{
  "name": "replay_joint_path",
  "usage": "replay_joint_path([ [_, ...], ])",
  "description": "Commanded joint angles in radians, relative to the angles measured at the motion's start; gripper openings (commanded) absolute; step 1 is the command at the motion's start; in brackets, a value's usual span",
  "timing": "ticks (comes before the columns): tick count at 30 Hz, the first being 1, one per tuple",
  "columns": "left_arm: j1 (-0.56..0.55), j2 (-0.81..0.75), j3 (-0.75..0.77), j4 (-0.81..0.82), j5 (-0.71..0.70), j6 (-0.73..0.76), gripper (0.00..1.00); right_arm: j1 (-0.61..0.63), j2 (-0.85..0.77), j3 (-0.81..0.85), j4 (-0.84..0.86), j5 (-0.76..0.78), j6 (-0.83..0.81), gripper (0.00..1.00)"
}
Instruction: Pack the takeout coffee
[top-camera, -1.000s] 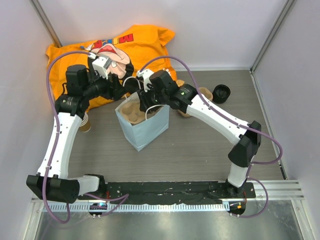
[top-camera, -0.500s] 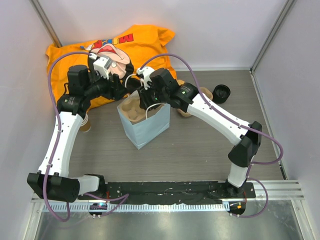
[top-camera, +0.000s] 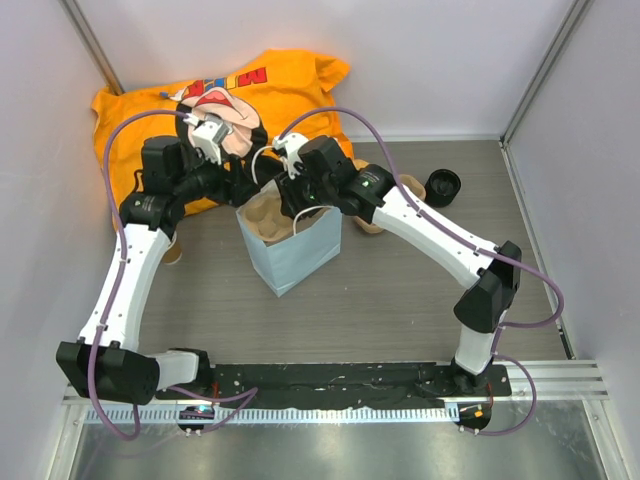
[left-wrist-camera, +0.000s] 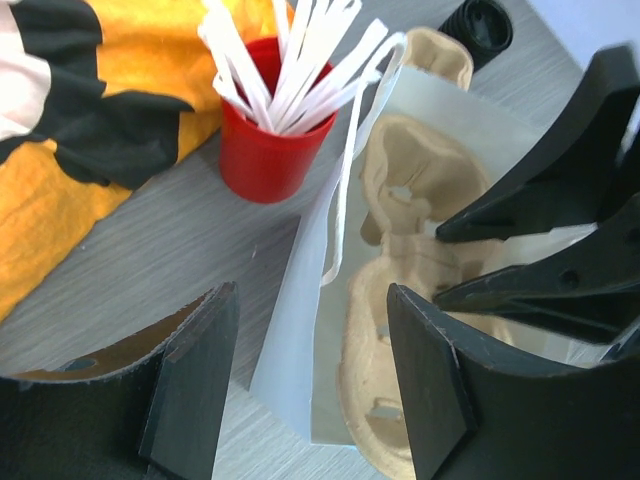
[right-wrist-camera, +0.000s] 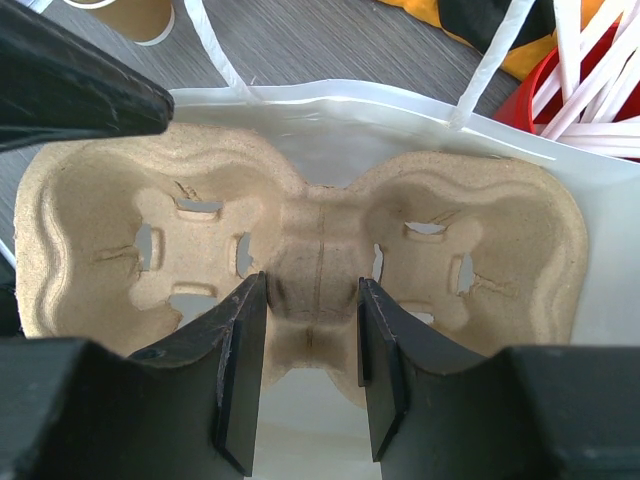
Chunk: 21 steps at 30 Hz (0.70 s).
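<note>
Scooting in, the left claw (left-wrist-camera: 312, 300) now straddles the rim of the bag (top-camera: 290, 262), open and empty, while the right claw (right-wrist-camera: 310, 290) pinches the carrier (right-wrist-camera: 110, 230) inside it, so the takeout coffee (top-camera: 443, 187), left of the bag, looks next.

coffee (top-camera: 443, 187): brown paper cups with white rims
state: untouched
pose: appears upright
place: on the tabletop (top-camera: 400, 290), left of the bag
left wrist view: out of view
</note>
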<state>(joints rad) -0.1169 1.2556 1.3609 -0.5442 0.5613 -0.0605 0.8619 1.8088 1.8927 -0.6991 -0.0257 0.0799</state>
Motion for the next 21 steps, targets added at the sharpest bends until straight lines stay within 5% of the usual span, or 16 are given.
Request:
replay_joint_path([
  [1, 0.003, -0.035, -0.006, -0.038, -0.023, 0.057, 0.64, 0.005, -0.003, 0.045, 0.015, 0.021, -0.022, 0.29],
  [21, 0.013, -0.108, 0.057, -0.301, -0.195, 0.208, 0.63, 0.003, 0.000, 0.054, 0.013, 0.059, -0.023, 0.29],
])
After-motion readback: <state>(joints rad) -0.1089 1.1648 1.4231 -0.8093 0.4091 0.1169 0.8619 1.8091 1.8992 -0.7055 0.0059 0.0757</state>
